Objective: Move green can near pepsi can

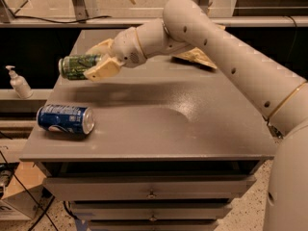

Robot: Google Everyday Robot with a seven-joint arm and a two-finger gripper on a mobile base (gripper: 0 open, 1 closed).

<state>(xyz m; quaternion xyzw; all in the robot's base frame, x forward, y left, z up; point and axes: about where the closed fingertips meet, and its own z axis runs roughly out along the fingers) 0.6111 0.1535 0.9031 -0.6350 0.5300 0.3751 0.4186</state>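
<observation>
Clamping metallic green can (74,67) (pale markings, seemingly horizontal), gripper (94,59) hangs near pepsi can (65,119).

grey table (192,129), pepsi can (65,119) lying at front corner, snack bag (197,57) behind, pincer (96,59) above

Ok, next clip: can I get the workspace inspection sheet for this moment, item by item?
Surface: grey table top, with drawers beneath it.
Job's things: green can held sideways in the air above the table's left side, apart from the blue can, which lies on its side near the front left corner.
Clutter: chip bag at the back, partly hidden by the arm.
Gripper: gripper above the table's left side, shut on the green can.
Cables: black cable along the ledge behind.
Surroundings: pump bottle on a shelf left of the table.
</observation>
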